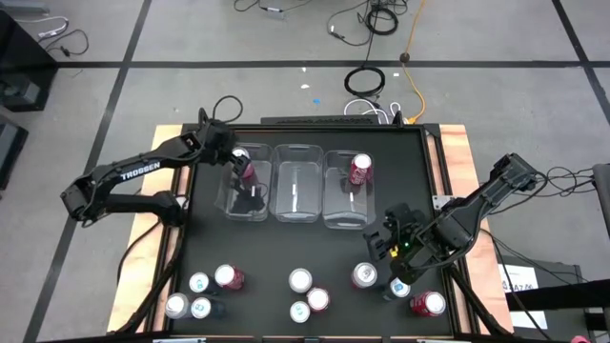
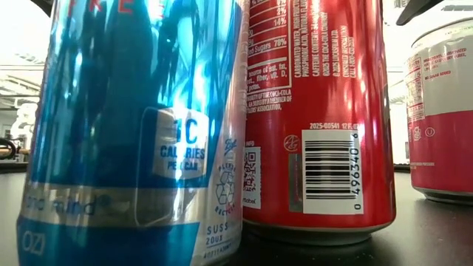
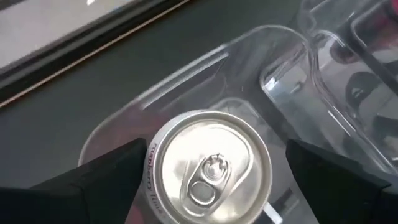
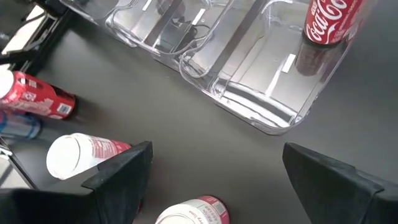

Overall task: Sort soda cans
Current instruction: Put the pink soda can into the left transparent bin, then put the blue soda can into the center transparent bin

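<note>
My left gripper (image 1: 238, 168) is open over the left clear bin (image 1: 250, 202). Its fingers stand on either side of a silver-topped can (image 3: 208, 168) with a pinkish-red body (image 1: 247, 171), which stands upright in that bin. My right gripper (image 1: 386, 243) is open and empty above the black table, between the bins and the front cans; it also shows in the right wrist view (image 4: 211, 186). A red can (image 1: 360, 169) stands upright in the right bin (image 1: 345, 211) and shows in the right wrist view (image 4: 326, 18).
The middle bin (image 1: 297, 195) holds no can. Several cans stand along the table's near edge, among them a pinkish one (image 1: 229, 277), a silver-topped one (image 1: 300, 280) and a red one (image 1: 429, 304). A silver-blue can (image 2: 126, 133) and a red can (image 2: 318, 118) fill the low view.
</note>
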### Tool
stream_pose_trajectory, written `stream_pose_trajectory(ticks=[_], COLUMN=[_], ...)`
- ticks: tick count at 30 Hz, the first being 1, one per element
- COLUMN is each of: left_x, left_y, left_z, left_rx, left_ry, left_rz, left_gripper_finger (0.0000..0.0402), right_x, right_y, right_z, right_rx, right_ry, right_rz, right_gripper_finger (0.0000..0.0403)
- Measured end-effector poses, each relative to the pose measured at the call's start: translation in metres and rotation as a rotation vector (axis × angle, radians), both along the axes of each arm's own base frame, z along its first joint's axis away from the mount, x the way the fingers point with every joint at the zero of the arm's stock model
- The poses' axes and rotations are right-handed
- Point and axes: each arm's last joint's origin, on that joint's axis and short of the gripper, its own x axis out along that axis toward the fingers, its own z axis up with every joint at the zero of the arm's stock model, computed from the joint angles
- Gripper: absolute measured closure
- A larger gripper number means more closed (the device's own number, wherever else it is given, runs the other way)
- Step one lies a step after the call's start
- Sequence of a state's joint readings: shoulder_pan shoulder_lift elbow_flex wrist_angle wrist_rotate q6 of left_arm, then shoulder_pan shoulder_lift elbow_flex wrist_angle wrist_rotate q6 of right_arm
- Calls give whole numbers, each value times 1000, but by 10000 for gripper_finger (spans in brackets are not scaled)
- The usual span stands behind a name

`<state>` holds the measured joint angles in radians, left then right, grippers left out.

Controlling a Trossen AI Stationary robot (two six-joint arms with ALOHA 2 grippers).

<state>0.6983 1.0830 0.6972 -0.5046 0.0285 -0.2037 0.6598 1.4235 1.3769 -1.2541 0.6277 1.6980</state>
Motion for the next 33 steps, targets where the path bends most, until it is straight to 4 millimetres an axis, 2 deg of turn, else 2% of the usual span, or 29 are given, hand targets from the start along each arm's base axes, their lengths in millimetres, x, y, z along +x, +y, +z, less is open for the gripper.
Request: stream_pose_trajectory(ticks=[7, 14, 19, 27, 29, 33], left_x=[-1, 0, -4, -8, -10, -8], left_y=[-3, -2, -7, -43, -56, -90], left_z=[22, 56, 81, 111, 116, 126], left_rx=[-72, -54, -126, -211, -221, -262], left_ry=[22, 0, -37, -204, -235, -307], left_rz=[-30, -30, 15, -163, -215, -429], left_gripper_finger=[10, 10, 10, 10, 10, 10], right_x=[0, 0, 0, -3, -3, -4], right_y=[0, 0, 0, 5, 6, 9], right_z=[0, 0, 0, -3, -4, -4], right_rx=[-24, -48, -45, 149, 180, 223], right_ry=[15, 31, 39, 154, 172, 190], right_rz=[36, 71, 72, 106, 119, 149], right_gripper_finger=[50, 50, 50, 50, 50, 56])
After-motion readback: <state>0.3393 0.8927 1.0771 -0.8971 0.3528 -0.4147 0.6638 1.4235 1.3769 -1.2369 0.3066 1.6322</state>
